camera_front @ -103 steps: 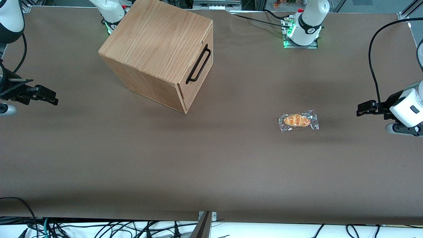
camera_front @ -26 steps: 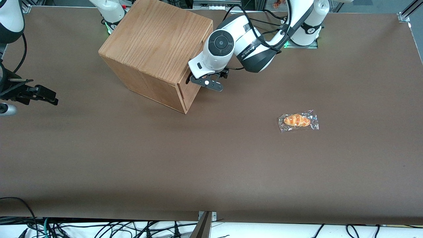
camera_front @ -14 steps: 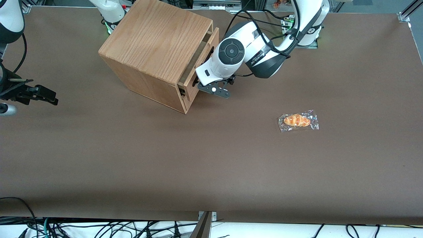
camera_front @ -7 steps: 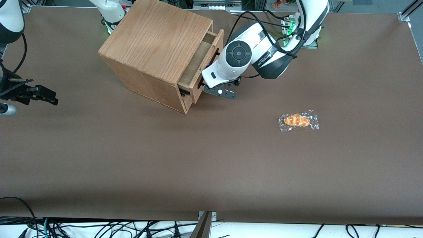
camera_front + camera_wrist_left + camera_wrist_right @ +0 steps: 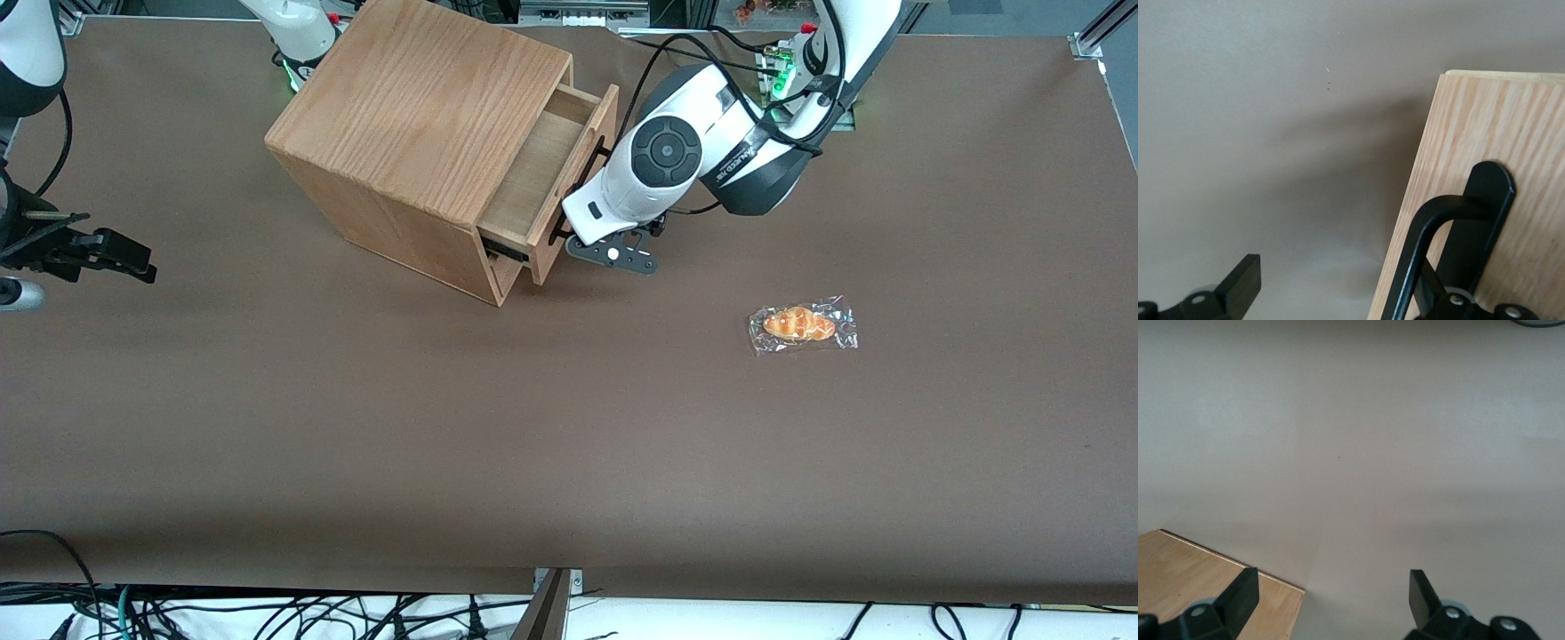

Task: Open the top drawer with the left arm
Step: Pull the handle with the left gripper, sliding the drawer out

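The top drawer [image 5: 553, 173] stands part-way out of the oak cabinet [image 5: 418, 133], its bare wooden floor showing. The left arm [image 5: 711, 147] reaches in from the working arm's end, black lettering on its white casing too small to read. Its claw [image 5: 582, 233] sits at the black bar handle [image 5: 1431, 250], one finger [image 5: 1238, 283] well clear; it's open, not clamped. A wrapped croissant [image 5: 802, 324] lies on the brown worktop [image 5: 569, 444], nearer the front camera.

Top drawer [image 5: 544, 178] now pulled farther out of cabinet [image 5: 418, 133]; left arm [image 5: 711, 151] and gripper [image 5: 569, 238] retreated with handle [image 5: 1431, 247].
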Tool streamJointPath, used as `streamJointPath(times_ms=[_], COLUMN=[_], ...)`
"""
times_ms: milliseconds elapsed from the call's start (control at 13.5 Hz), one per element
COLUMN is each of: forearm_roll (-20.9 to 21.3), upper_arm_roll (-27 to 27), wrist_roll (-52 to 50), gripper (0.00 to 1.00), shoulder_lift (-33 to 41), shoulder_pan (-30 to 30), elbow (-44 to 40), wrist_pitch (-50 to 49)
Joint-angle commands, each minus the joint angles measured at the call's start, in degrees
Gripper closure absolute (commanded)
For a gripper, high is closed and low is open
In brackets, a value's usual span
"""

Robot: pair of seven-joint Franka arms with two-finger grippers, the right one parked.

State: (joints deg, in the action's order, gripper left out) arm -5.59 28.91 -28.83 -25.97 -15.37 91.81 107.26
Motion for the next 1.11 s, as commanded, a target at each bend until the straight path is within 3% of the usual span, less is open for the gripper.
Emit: streamJointPath(times_ms=[0,1035], forearm_roll=[1.2,1.2], upper_arm_roll=[0.4,0.2], wrist_roll=[1.1,4.1], gripper=[0.0,0.0], shoulder_lift=[2.4,4.5], shoulder_pan=[1.1,3.8], elbow=[2.5,4.9], wrist_pitch=[-0.5,-0.7])
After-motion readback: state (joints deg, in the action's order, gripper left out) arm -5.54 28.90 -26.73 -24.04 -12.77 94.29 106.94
